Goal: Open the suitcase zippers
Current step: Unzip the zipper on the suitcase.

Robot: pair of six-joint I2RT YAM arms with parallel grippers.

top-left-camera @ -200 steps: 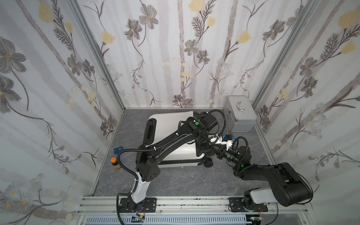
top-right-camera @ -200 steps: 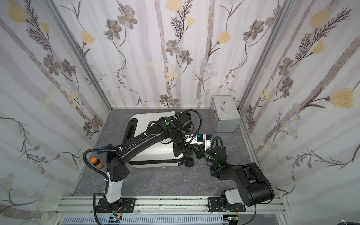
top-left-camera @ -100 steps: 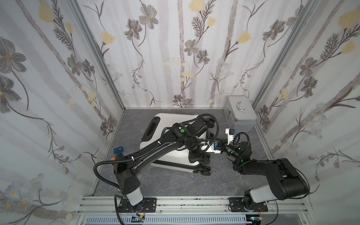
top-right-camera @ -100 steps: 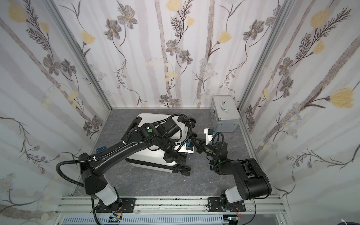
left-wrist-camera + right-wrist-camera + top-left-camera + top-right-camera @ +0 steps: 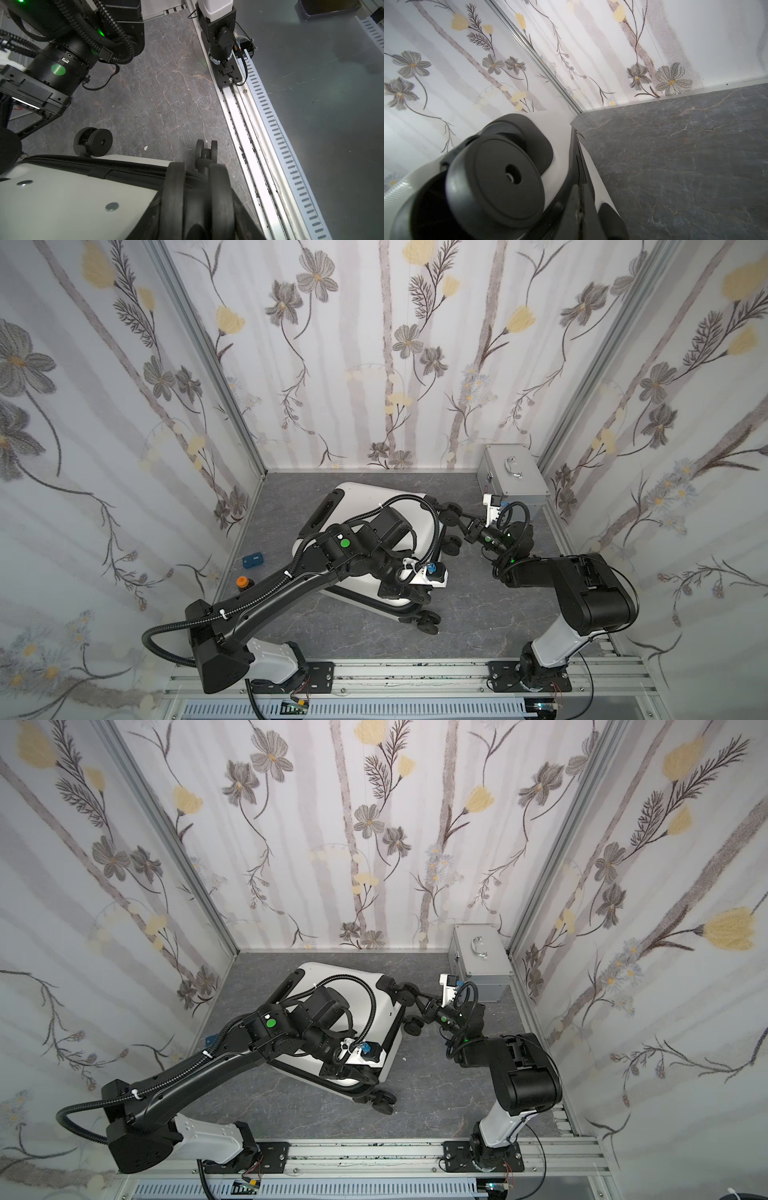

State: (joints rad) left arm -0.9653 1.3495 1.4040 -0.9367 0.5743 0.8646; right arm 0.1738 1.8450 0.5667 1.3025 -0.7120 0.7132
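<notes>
Here: white case [image 5: 365,499] gripped at its wheel end

The left fingers [image 5: 152,220] stand partly apart, one on each side of a twin black wheel [image 5: 175,187] at the case's near corner, and they are clamped on it. The left gripper [image 5: 197,204] comes at it from above, its arm lying across the shell. The right fingers [image 5: 572,207] are pressed together on the black zip [image 5: 576,160], just beside another wheel [image 5: 496,176] at the far corner of the same end. Whether a pull sits between them I cannot tell. The right gripper [image 5: 579,195] comes in low from the side.

The case lies flat on its broad side in the middle of the table [image 5: 478,614], turned askew in both top views. Its shell is smooth, glossy white with rounded corners. A black handle recess [image 5: 326,510] runs along the end away from the wheels. Twin black wheels sit at the corners of the other end, which faces the right arm. The zip is a thin black band along the middle seam, between the two white halves. Its teeth show in the left wrist view, but whether it is run open there I cannot tell. Two small round silver rivets [image 5: 112,206] dot the shell near that seam.

A silver box [image 5: 513,477] with a chrome handle stands in the far corner, just beyond the right gripper and apart from the case.
</notes>
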